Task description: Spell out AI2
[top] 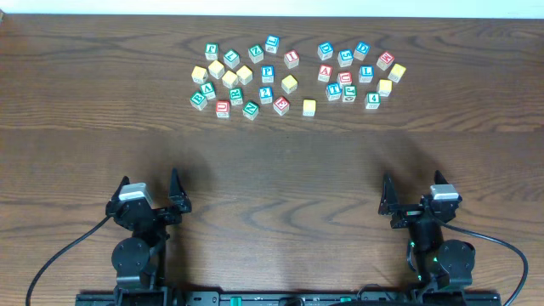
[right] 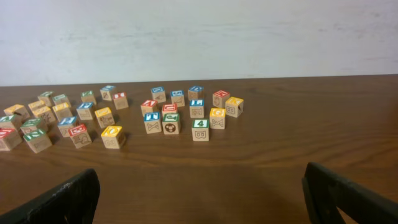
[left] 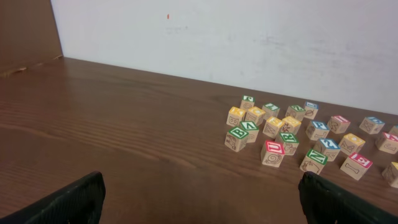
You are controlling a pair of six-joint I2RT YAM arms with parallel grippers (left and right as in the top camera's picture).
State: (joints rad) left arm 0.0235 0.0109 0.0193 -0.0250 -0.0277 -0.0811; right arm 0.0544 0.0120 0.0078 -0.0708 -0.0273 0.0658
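Overhead: the block scatter (top: pixel 290 83) sits at twelve o'clock near the far edge of the table (top: pixel 272 170), with bare wood between it and both arms. Left gripper (top: pixel 151 191) and right gripper (top: pixel 414 194) gape wide, empty. Red A cube (top: pixel 325 73) lies right of centre, red I cube (top: pixel 291 59) at its ten o'clock, blue 2 cube (top: pixel 266 94) at its eight, barely legible. Left wrist: blocks run off the right edge. Right wrist: letters too small to read.
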